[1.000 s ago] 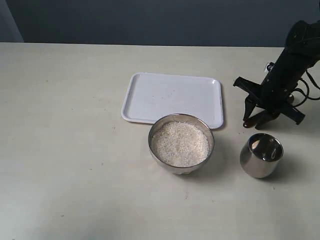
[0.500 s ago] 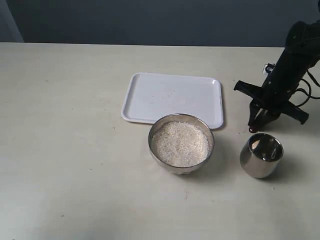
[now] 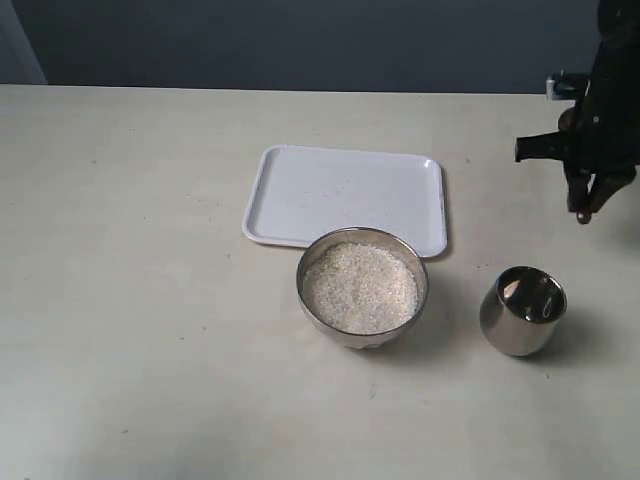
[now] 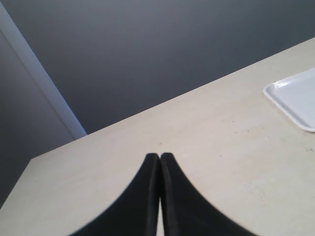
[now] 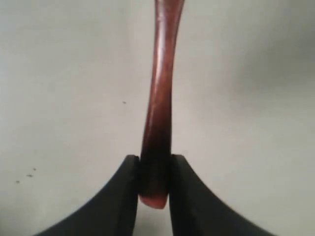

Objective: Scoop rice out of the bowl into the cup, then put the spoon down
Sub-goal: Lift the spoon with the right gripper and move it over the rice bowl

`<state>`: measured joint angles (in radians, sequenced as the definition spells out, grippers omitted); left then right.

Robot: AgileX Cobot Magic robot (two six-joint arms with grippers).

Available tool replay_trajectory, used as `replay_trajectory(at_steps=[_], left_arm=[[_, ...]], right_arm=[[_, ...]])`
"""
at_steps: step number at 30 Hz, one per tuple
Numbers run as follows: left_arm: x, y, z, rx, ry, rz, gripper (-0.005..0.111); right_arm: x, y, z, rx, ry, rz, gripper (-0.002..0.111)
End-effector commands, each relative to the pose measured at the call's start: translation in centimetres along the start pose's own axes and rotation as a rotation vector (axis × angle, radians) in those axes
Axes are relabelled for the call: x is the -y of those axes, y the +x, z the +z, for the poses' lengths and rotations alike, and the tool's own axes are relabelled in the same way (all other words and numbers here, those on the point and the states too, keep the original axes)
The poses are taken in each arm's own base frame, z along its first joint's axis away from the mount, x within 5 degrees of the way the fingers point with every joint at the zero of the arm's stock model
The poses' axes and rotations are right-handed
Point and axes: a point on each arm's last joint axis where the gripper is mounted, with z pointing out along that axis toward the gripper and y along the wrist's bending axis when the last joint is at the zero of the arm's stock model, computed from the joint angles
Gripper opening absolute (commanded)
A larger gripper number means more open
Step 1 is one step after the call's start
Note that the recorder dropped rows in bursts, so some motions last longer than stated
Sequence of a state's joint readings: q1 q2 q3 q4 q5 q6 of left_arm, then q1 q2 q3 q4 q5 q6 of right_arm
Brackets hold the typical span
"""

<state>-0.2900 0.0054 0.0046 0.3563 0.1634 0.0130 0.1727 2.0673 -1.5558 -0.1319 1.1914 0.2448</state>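
Right wrist view first: the right gripper [image 5: 154,164] is clamped on the end of the spoon's [image 5: 160,93] handle, one dark finger on each side. The reddish-brown shaft runs away from the camera over bare table, and its scooping end is cut off by the frame edge. From the exterior view, that gripper [image 3: 584,200] hangs in the air at about 12 o'clock of the cup [image 3: 522,312], well apart from it. It sits at roughly 2 o'clock of the bowl [image 3: 303,270]. Only a small dark-red tip shows beneath the fingers there.

The rice [image 3: 360,288] fills the bowl nearly to the rim, with a white tray [image 3: 345,190] just behind it at 12 o'clock. Whether any grains lie in the cup cannot be told through the reflections. The left gripper [image 4: 159,158] waits off to the side, its fingers pressed together on nothing.

The step in hand looks like bringing the spoon across to the bowl for a scoop. To do it well, the arm should:
- travel toward 8 o'clock and pass behind the cup, not over its lip
- enter the rice at a shallow tilt near the middle of the heap
- level the spoon before lifting

The hold is far out on a slim handle, so a slow, smooth carry should keep the grains from spilling.
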Motion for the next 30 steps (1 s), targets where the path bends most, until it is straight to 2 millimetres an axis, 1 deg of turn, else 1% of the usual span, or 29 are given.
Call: replay_trajectory(at_steps=[1, 4, 8, 10, 11, 13, 16, 18, 21, 23, 26, 30], left_arm=[[-0.1, -0.2, -0.1, 0.016, -0.003, -0.007, 0.000], [-0.1, -0.2, -0.1, 0.016, -0.003, -0.007, 0.000], [-0.1, -0.2, -0.1, 0.016, -0.003, -0.007, 0.000], [-0.1, -0.2, -0.1, 0.016, -0.003, -0.007, 0.000], [-0.1, -0.2, -0.1, 0.016, -0.003, -0.007, 0.000], [-0.1, -0.2, -0.1, 0.016, -0.003, -0.007, 0.000], [-0.1, -0.2, -0.1, 0.016, -0.003, -0.007, 0.000], [-0.1, -0.2, -0.1, 0.016, -0.003, -0.007, 0.000], [-0.1, -0.2, -0.1, 0.016, -0.003, -0.007, 0.000], [-0.1, -0.2, -0.1, 0.016, -0.003, -0.007, 0.000], [-0.1, -0.2, -0.1, 0.016, -0.003, -0.007, 0.000], [-0.1, -0.2, -0.1, 0.016, -0.003, -0.007, 0.000]], right_arm=[[0.0, -0.5, -3.1, 0.095, 0.140, -0.222, -0.001], [-1.9, -0.1, -4.6, 0.147, 0.235, -0.387, -0.001], [-5.9, 1.0, -5.8, 0.201, 0.333, -0.582, -0.001], [-8.0, 1.8, -6.3, 0.216, 0.335, -0.671, -0.001], [-9.4, 2.5, -6.4, 0.224, 0.339, -0.730, -0.001], [-11.4, 3.4, -6.8, 0.245, 0.363, -0.815, -0.001], [-14.0, 4.8, -7.4, 0.296, 0.468, -0.930, -0.001], [-15.3, 6.0, -7.8, 0.327, 0.541, -1.002, -0.001], [-15.8, 7.8, -8.0, 0.340, 0.609, -1.075, -0.001], [-15.2, 8.9, -8.0, 0.344, 0.691, -1.126, -0.001], [-13.8, 10.7, -8.1, 0.344, 0.803, -1.193, -0.001], [-12.8, 13.3, -8.0, 0.330, 0.829, -1.267, -0.001]])
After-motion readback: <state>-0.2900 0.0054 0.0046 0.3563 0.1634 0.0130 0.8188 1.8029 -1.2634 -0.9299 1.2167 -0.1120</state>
